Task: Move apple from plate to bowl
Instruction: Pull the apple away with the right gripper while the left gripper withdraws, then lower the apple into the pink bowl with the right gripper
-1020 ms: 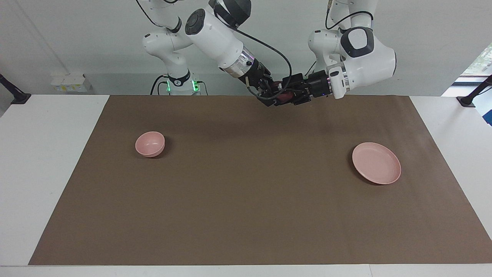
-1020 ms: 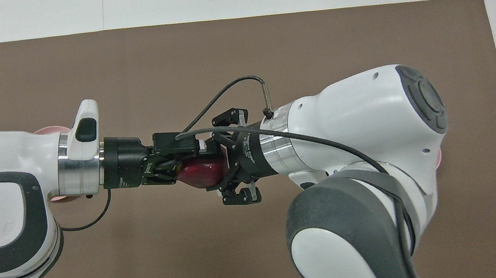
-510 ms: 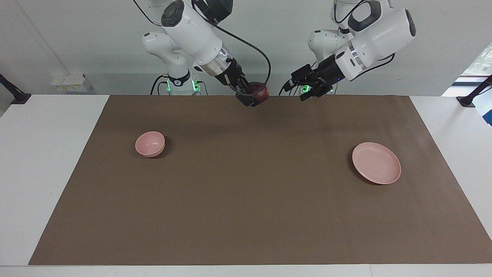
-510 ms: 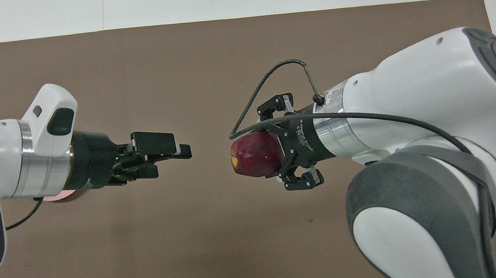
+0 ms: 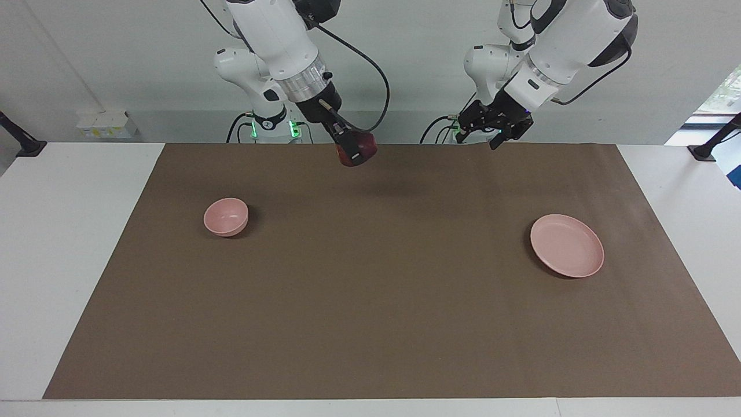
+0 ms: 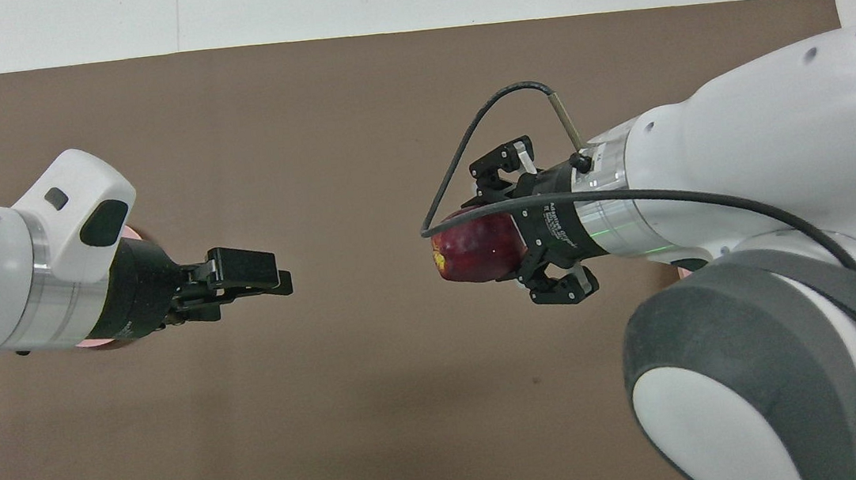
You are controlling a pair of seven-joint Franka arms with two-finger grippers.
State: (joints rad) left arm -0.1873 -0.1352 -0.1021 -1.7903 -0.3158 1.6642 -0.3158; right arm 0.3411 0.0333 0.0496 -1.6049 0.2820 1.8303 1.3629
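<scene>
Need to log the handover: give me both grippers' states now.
Left gripper: open, empty, raised above the mat.
Right gripper: shut on the apple, up in the air.

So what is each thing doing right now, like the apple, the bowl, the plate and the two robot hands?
apple: held up in the air by the right gripper, over the brown mat.
bowl: upright on the mat, nothing in it.
plate: flat on the mat, nothing on it.
right gripper: shut on the apple.
left gripper: open, holding nothing, up over the mat.
mat: spread flat on the table.
</scene>
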